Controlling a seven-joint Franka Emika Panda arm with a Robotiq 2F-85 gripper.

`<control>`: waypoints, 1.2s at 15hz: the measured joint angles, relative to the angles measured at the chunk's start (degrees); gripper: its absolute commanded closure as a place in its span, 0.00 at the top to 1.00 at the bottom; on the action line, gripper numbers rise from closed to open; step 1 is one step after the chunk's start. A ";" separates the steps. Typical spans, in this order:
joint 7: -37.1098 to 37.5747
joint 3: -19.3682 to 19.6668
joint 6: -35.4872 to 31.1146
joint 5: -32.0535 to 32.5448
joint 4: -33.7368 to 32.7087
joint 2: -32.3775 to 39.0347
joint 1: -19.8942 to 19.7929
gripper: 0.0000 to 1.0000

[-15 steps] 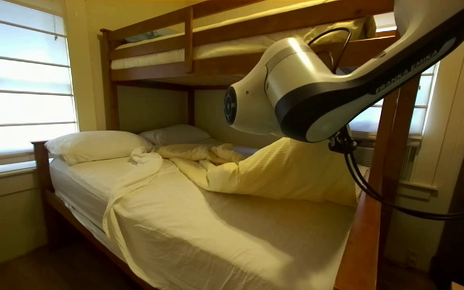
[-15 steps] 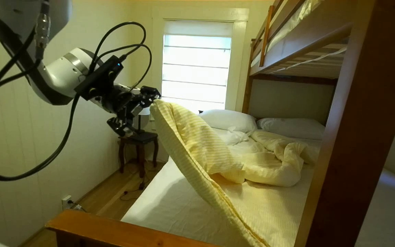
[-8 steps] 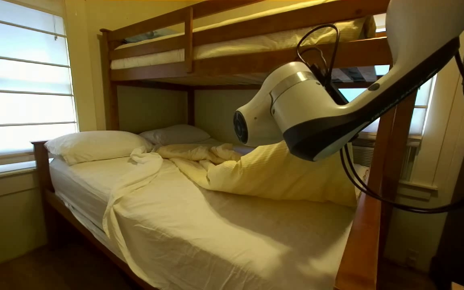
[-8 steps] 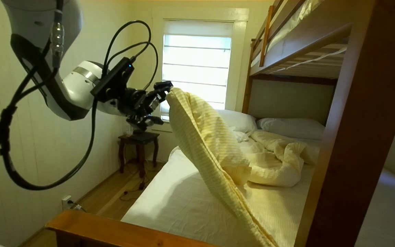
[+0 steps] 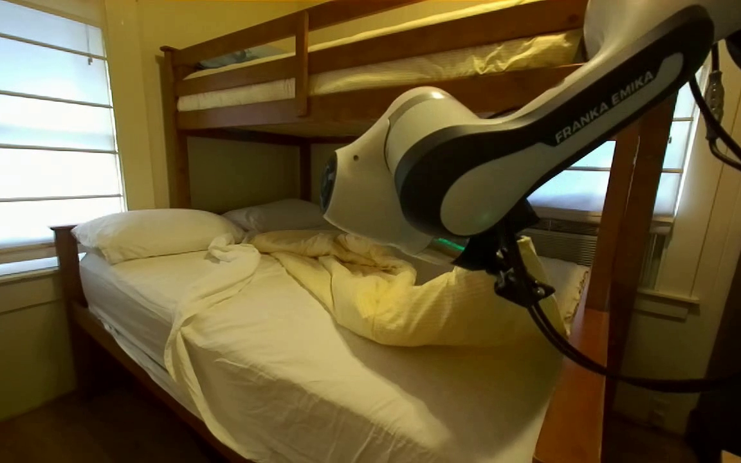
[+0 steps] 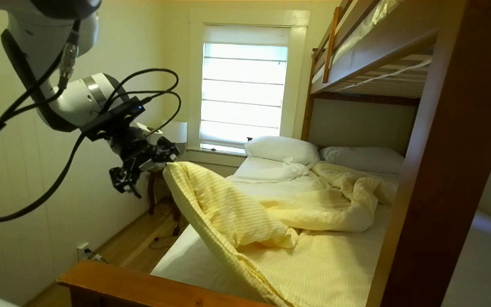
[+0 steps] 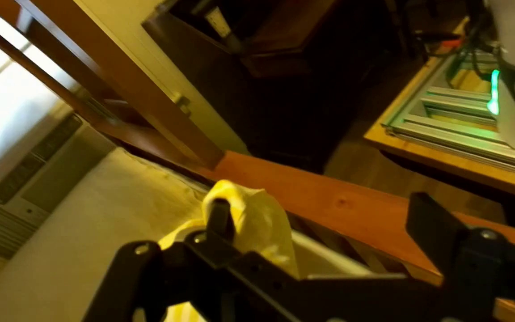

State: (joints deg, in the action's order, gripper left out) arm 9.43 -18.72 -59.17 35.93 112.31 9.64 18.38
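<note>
A yellow striped comforter (image 6: 211,200) lies partly over the bed, one corner raised in a peak at my gripper (image 6: 156,175). In the wrist view, the comforter (image 7: 264,223) drapes over the left finger (image 7: 220,219) of my gripper (image 7: 320,199). The right finger (image 7: 434,223) stands wide apart from it, touching no cloth, so the jaws are open. The cloth hangs on that one finger rather than being pinched. In an exterior view the arm hides the gripper, with the comforter (image 5: 467,308) bunched below it. White sheet (image 6: 190,251) shows underneath.
A wooden footboard rail (image 6: 143,281) and thick post (image 6: 437,153) border the bed; the upper bunk (image 5: 370,96) overhangs it. Pillows (image 6: 281,150) lie at the head. A lamp (image 6: 177,132) stands near the wall. The robot's base frame sits on a table (image 7: 376,134).
The gripper first rises toward the bed, then swings back toward the wall and drops lower. The comforter's raised corner follows it, still draped on the finger. The jaws stay open.
</note>
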 measured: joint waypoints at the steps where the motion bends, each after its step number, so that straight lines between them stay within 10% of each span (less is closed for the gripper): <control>1: 0.40 -0.14 -2.05 -2.40 -1.29 1.25 0.27 1.00; 18: 0.56 6.96 -38.17 -23.92 -4.26 -3.42 -5.52 1.00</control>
State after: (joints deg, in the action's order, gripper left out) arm 9.99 -11.76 -97.34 12.00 108.05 6.22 12.86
